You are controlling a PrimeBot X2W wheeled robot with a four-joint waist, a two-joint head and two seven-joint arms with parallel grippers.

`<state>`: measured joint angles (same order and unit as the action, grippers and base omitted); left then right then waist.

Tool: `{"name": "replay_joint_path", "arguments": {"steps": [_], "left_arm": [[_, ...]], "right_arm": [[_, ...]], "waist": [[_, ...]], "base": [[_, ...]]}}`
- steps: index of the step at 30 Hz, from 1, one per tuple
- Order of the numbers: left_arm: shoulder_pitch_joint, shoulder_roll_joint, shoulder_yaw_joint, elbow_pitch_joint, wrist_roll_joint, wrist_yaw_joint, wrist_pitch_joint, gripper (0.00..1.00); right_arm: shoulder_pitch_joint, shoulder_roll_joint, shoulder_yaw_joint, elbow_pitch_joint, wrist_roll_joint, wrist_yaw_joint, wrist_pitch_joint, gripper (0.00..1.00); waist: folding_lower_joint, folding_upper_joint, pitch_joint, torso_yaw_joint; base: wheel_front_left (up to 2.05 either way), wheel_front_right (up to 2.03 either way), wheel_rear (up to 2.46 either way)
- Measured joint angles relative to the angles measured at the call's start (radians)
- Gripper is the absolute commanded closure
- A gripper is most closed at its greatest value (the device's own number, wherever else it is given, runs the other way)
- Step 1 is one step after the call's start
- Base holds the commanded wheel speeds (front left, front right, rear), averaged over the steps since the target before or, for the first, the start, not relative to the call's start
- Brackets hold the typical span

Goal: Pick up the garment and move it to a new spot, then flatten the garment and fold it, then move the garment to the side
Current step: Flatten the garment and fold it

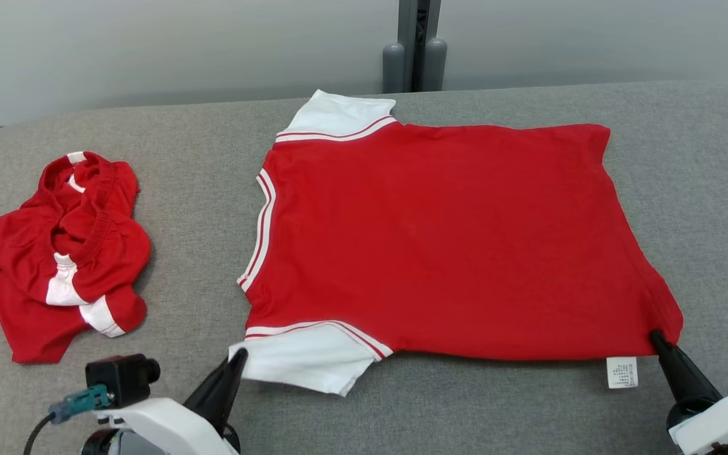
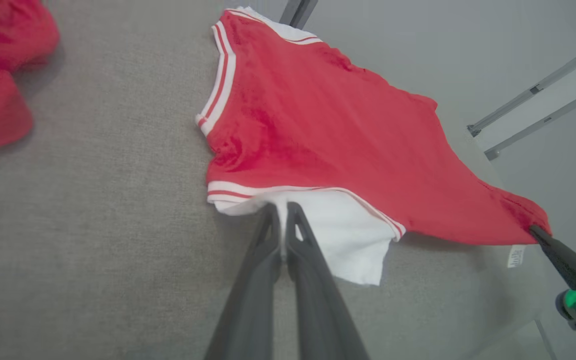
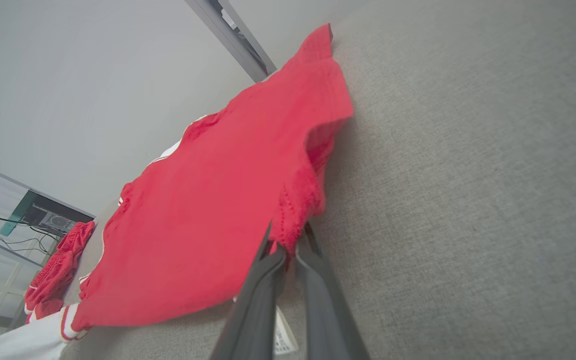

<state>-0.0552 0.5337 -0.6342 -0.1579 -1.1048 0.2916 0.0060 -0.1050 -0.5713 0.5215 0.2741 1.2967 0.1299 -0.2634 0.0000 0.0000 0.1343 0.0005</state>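
A red T-shirt with white sleeves, the garment (image 1: pixel 440 234), lies spread flat on the grey table, collar to the left, hem to the right. My left gripper (image 1: pixel 237 357) is shut on the edge of the near white sleeve (image 2: pixel 338 235), its fingers (image 2: pixel 268 235) pinching the cloth. At the near right hem corner, my right gripper (image 1: pixel 656 338) is shut on the red fabric (image 3: pixel 293 220), beside the white care label (image 1: pixel 622 371). The left wrist view also catches the right gripper (image 2: pixel 538 232) at that corner.
A second red and white garment (image 1: pixel 64 253) lies crumpled at the table's left. The grey table (image 1: pixel 528 411) has bare cloth along its near edge and right side. A grey post (image 1: pixel 414 44) stands behind the far edge.
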Motion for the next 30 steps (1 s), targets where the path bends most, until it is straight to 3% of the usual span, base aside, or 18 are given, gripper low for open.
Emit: {"name": "replay_joint_path", "arguments": {"steps": [6, 14, 21, 30], "left_arm": [[-0.074, 0.024, -0.017, 0.010, 0.047, 0.000, 0.037, 1.00], [-0.182, 0.093, -0.041, -0.005, 0.059, 0.024, 0.198, 1.00], [-0.306, 0.155, -0.042, -0.011, 0.046, 0.014, 0.354, 1.00], [-0.468, 0.123, -0.033, 0.095, -0.006, -0.034, 0.470, 1.00]], "right_arm": [[-0.047, 0.006, 0.000, 0.032, -0.033, 0.000, 0.027, 1.00], [-0.150, -0.016, -0.012, 0.089, -0.075, 0.000, 0.263, 1.00], [-0.230, -0.001, -0.076, 0.094, -0.106, 0.001, 0.505, 1.00], [-0.320, 0.052, -0.162, 0.056, -0.172, 0.001, 0.746, 1.00]], "waist": [[0.0000, 0.0000, 0.020, -0.014], [-0.0001, 0.0000, 0.041, -0.038], [-0.0001, 0.0000, 0.060, -0.053], [-0.0001, 0.0000, 0.090, -0.071]], "base": [[0.00, 0.00, 0.00], [0.00, 0.00, 0.00], [0.00, 0.00, 0.00], [0.00, 0.00, 0.00]]}}
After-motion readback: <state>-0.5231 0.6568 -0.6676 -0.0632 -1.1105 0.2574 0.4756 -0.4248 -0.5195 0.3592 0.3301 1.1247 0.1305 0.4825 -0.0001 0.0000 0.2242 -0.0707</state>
